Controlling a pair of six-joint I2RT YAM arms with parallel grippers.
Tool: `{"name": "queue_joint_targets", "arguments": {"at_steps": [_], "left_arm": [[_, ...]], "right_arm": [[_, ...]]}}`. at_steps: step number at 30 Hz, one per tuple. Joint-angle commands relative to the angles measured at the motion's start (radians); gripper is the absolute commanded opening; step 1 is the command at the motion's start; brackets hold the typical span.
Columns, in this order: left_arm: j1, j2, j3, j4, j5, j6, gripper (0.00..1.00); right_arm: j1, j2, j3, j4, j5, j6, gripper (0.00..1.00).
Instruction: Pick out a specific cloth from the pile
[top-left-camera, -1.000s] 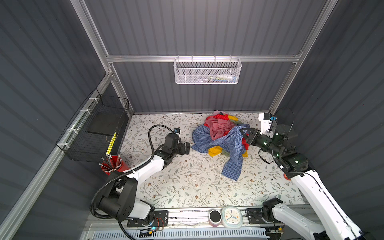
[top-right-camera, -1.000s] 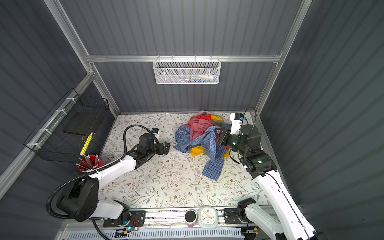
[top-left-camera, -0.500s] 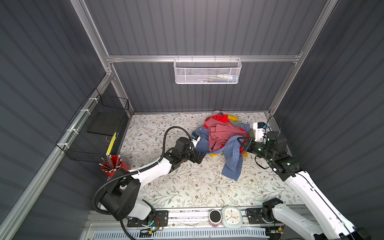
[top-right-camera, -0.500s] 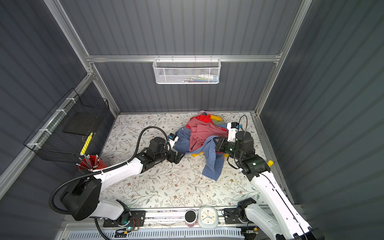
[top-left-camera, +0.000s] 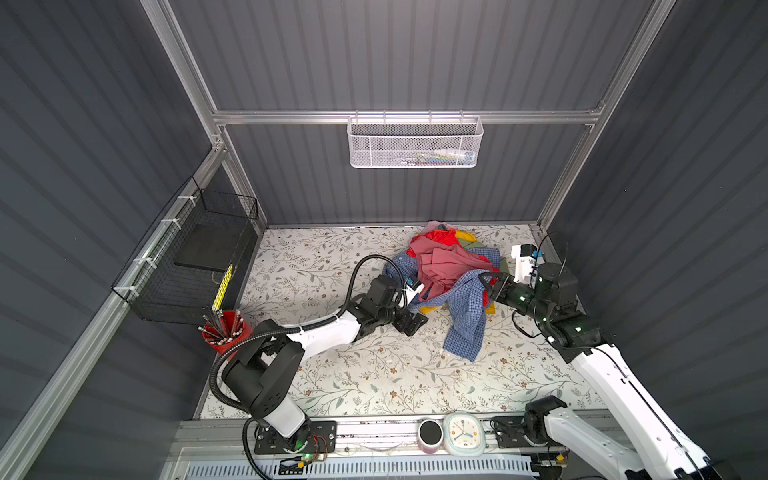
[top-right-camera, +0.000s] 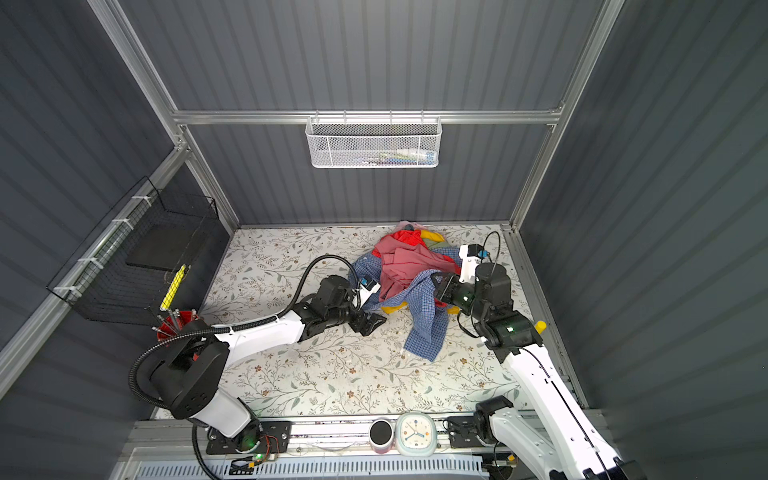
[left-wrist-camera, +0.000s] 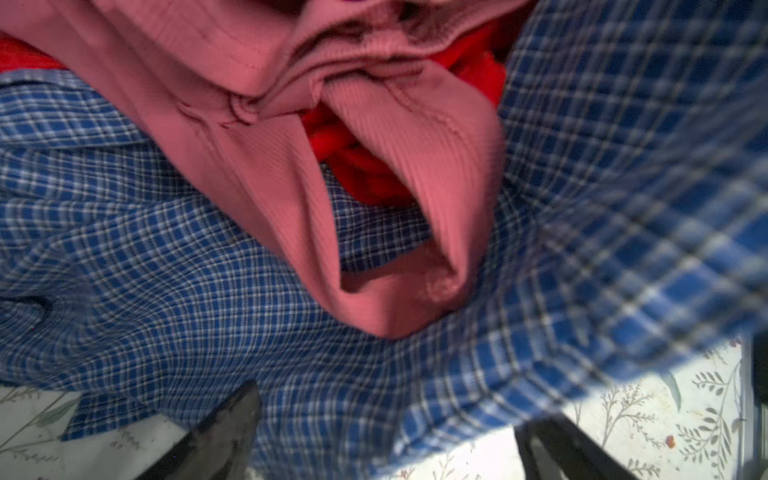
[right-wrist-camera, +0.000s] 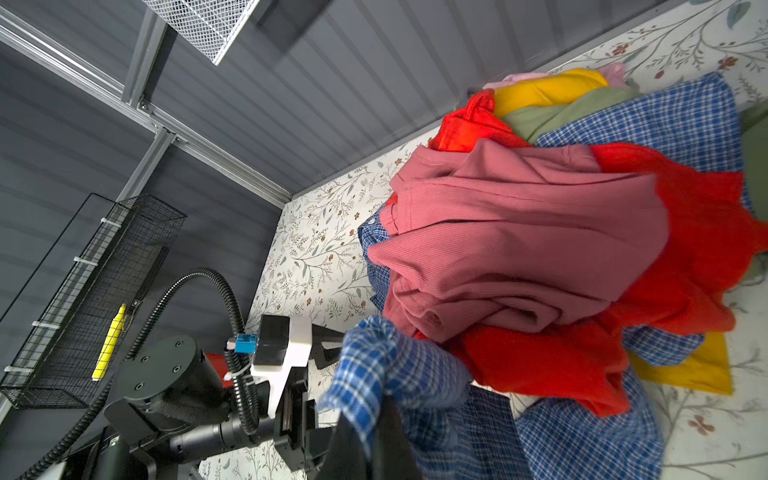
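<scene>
Where the left claw sits low over the flowered surface, its fingers stand spread wide at the near left edge of the cloth. That blue-and-white checked cloth lies partly under the dusty-pink garment of the pile towards the back, with one length trailing forward across the surface. On the right, the right claw is clamped on a bunched fold of it.

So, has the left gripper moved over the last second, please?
Yes: the left gripper has moved right, farther from the red pencil cup, to the edge of the cloth.
</scene>
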Motion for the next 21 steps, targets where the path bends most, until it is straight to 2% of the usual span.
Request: {"name": "queue_joint_targets", "arguments": {"at_steps": [1,5,7,10,13,16,18,20,21], "left_arm": [[-0.008,0.003,-0.012,0.006,-0.013,0.030,0.94],[-0.008,0.070,0.045,-0.009,-0.127,0.029,0.88],[-0.008,0.121,0.096,-0.044,-0.188,0.028,0.81],[-0.008,0.185,0.163,-0.105,-0.255,0.051,0.64],[-0.008,0.192,0.200,-0.157,-0.285,0.072,0.36],[-0.008,0.141,0.225,-0.200,-0.299,0.089,0.10],[-0.008,0.101,0.241,-0.227,-0.317,0.099,0.00],[-0.008,0.061,0.272,-0.272,-0.326,0.111,0.00],[-0.007,0.047,0.286,-0.292,-0.329,0.115,0.00]], "right_arm": [[-0.008,-0.008,0.024,0.043,-0.021,-0.007,0.00],[-0.008,-0.012,0.018,0.055,-0.037,-0.007,0.00],[-0.009,-0.019,0.012,0.041,-0.023,-0.014,0.00],[-0.033,-0.039,-0.012,0.038,-0.011,-0.009,0.00],[-0.065,-0.045,-0.039,0.027,-0.019,-0.004,0.00],[-0.070,-0.037,-0.064,0.001,-0.008,-0.027,0.08],[-0.071,-0.037,-0.100,0.005,0.001,-0.023,0.20],[-0.071,-0.040,-0.147,0.033,0.006,-0.015,0.37],[-0.071,-0.040,-0.167,0.048,0.008,-0.010,0.41]]}}
